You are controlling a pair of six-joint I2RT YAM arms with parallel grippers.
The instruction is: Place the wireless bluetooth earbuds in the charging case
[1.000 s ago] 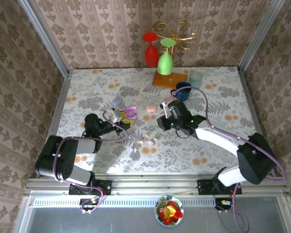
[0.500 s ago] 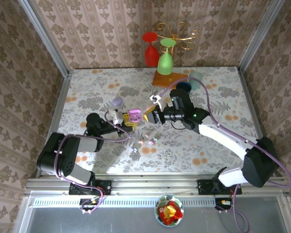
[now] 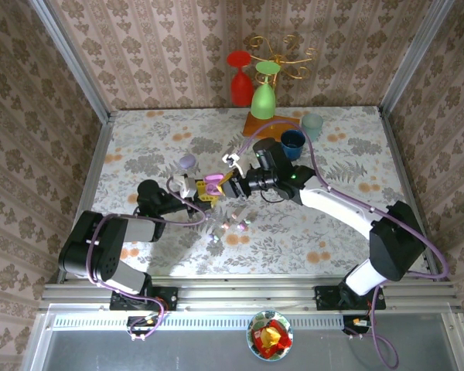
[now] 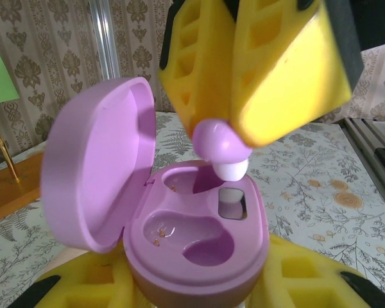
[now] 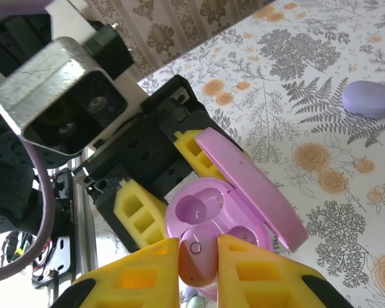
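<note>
Alignment of bud over socket is what your coming move turns on.

From above, your left fingers (image 3: pixel 195 193) pinch the open charging case (image 3: pixel 212 182) over the worktop (image 3: pixel 356 154), left of its middle. Your right fingers (image 3: pixel 233 188) meet it from the right.

In the left wrist view the earbud (image 4: pixel 219 144) hangs clamped between the right fingers, pale tip down, right over the case's far socket. You cannot tell whether it touches. The lid (image 4: pixel 96 179) stands open to the left, clear of the path.

In the right wrist view the earbud sits at the case's rim, with both empty sockets just ahead. A short push along the tip's line should seat it, by my judgement. The right arm is the one to move — the left only holds.
</note>
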